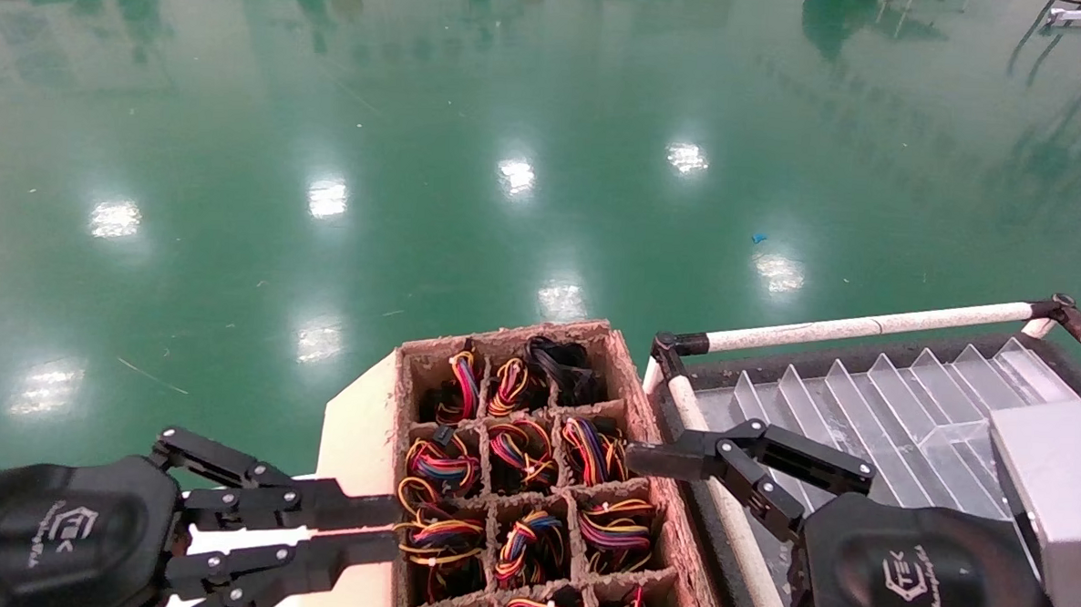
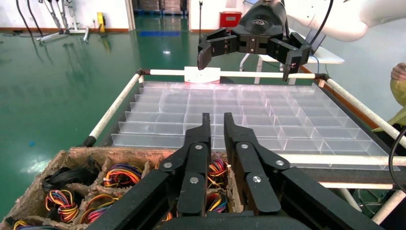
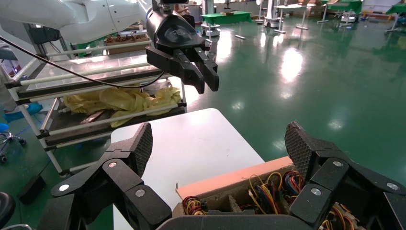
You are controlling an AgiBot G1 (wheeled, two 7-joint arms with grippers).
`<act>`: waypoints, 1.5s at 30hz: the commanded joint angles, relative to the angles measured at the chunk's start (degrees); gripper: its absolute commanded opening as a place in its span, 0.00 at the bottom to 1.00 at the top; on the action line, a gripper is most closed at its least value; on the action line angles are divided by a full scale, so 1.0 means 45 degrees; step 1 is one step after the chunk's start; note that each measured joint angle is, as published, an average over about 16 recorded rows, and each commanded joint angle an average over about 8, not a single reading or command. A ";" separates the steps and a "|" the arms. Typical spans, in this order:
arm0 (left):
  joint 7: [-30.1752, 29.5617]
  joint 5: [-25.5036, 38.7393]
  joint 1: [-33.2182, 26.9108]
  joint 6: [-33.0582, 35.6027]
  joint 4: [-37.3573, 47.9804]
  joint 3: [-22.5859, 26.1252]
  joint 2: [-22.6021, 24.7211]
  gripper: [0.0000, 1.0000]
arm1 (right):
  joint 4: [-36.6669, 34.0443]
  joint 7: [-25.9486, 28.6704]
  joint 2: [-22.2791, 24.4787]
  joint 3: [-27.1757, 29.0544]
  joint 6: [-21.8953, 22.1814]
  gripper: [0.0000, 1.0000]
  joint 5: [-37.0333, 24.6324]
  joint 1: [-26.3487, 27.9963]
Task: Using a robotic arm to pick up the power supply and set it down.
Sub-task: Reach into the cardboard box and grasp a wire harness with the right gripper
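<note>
While both grippers hover, no power supply is held.
My left gripper (image 1: 380, 529), fingers nearly together, sits at the pulp tray's (image 1: 645, 408) edge beside the wired power supplies (image 1: 530, 540); my right gripper (image 1: 643, 458) is spread wide.

A factory or industrial workshop floor was shown. A glossy green epoxy floor (image 1: 419, 152) reflecting ceiling lights was spread far ahead, pipe-framed carts (image 3: 72, 91) and distant workbenches (image 3: 225, 18) were seen, and a pulp tray (image 1: 629, 362) of wired parts was set beside a clear compartment tray (image 2: 239, 115).
</note>
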 commanded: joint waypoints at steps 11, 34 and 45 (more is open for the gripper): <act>0.0000 0.0000 0.0000 0.0000 0.0000 0.0000 0.0000 0.82 | -0.0002 0.0000 0.0003 -0.0001 0.0001 1.00 -0.0005 -0.0001; 0.0002 -0.0001 -0.0003 0.0001 0.0003 0.0003 0.0000 1.00 | 0.0769 0.0397 0.0980 -0.1030 0.1744 0.99 -0.3978 -0.0403; 0.0003 -0.0002 -0.0003 0.0001 0.0003 0.0005 0.0000 1.00 | 0.0852 0.0987 0.0362 -0.2010 0.1877 0.00 -0.6196 0.0530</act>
